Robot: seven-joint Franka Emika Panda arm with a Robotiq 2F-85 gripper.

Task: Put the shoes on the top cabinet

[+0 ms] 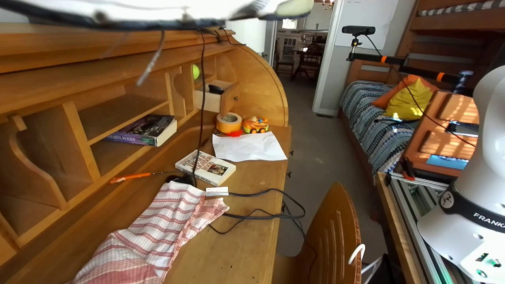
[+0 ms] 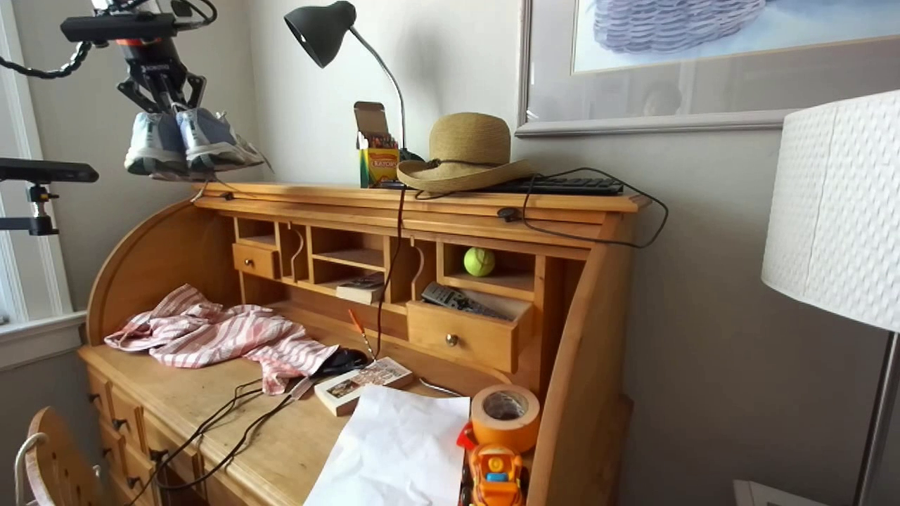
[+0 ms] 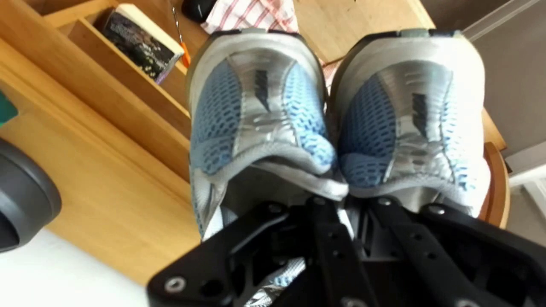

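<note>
The shoes, grey and light-blue sneakers, hang side by side from my gripper, one shoe (image 2: 154, 140) left and one shoe (image 2: 205, 135) right in an exterior view. My gripper (image 2: 169, 107) is shut on their inner collar edges. In the wrist view both heels (image 3: 260, 100) (image 3: 411, 111) face the camera, and the gripper (image 3: 352, 202) pinches between them; its fingertips are partly hidden. In an exterior view a blurred sole (image 1: 165, 15) crosses the top edge. The top cabinet is the wooden desk's top (image 2: 302, 191); the shoes hang near its left end, slightly higher.
A straw hat (image 2: 470, 144), crayon box (image 2: 380, 161), black lamp (image 2: 323, 31) and keyboard (image 2: 573, 185) stand on the desk top. A cable (image 2: 397, 281) hangs down its front. Below lie a striped cloth (image 2: 211, 330), books (image 2: 362, 385) and a tape roll (image 2: 505, 416).
</note>
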